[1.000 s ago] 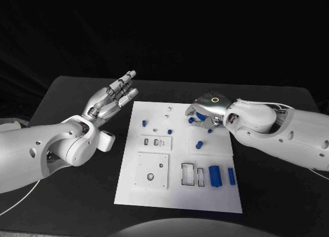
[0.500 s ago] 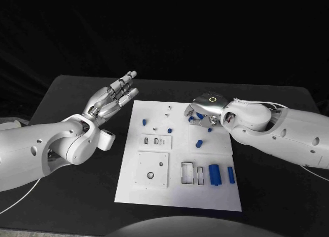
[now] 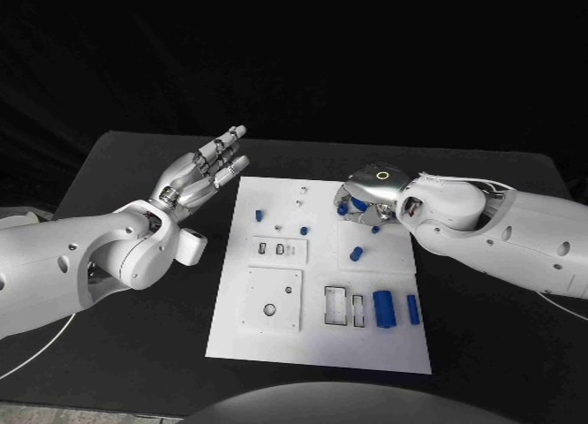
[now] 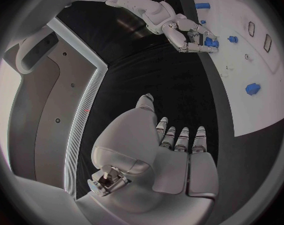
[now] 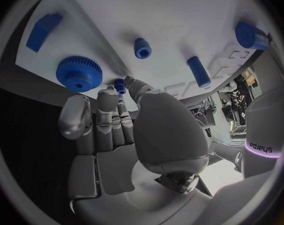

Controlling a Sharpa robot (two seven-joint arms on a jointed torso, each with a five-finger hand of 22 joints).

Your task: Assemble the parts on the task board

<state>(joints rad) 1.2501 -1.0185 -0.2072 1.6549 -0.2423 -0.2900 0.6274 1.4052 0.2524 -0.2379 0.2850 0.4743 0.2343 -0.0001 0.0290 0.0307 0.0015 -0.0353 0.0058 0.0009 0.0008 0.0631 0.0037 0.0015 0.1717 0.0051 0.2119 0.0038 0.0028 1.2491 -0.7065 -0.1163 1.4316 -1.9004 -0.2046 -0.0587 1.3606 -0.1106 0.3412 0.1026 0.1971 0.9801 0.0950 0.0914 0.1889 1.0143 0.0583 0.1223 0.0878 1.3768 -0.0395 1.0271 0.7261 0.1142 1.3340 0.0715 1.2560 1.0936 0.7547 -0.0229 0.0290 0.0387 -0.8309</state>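
The white task board point(image 3: 320, 340) lies in the middle of the black table. My right hand point(image 3: 373, 201) hovers over the board's far right corner, its fingers curled down. A small blue peg point(image 5: 119, 85) sits, not yet gripped, between its thumb and a fingertip, and it also shows under the hand point(image 3: 377, 230). Beside those fingers a blue gear point(image 5: 79, 72) lies flat on the board, half hidden by the hand point(image 3: 355, 206). My left hand point(image 3: 202, 172) is raised left of the board, flat, fingers straight and holding nothing point(image 4: 173, 150).
Loose blue parts lie on the board: a block point(image 3: 259, 216), a small peg point(image 3: 305, 235), a short cylinder point(image 3: 357, 257) and two larger cylinders point(image 3: 383, 310) point(image 3: 412, 309). Raised white plates with slots point(image 3: 280, 250) point(image 3: 271, 300) and two rectangular slots point(image 3: 335, 305) sit nearer me.
The right arm has edged slightly toward the board's middle with the hand staying over the far right corner. The left hand holds its raised pose.
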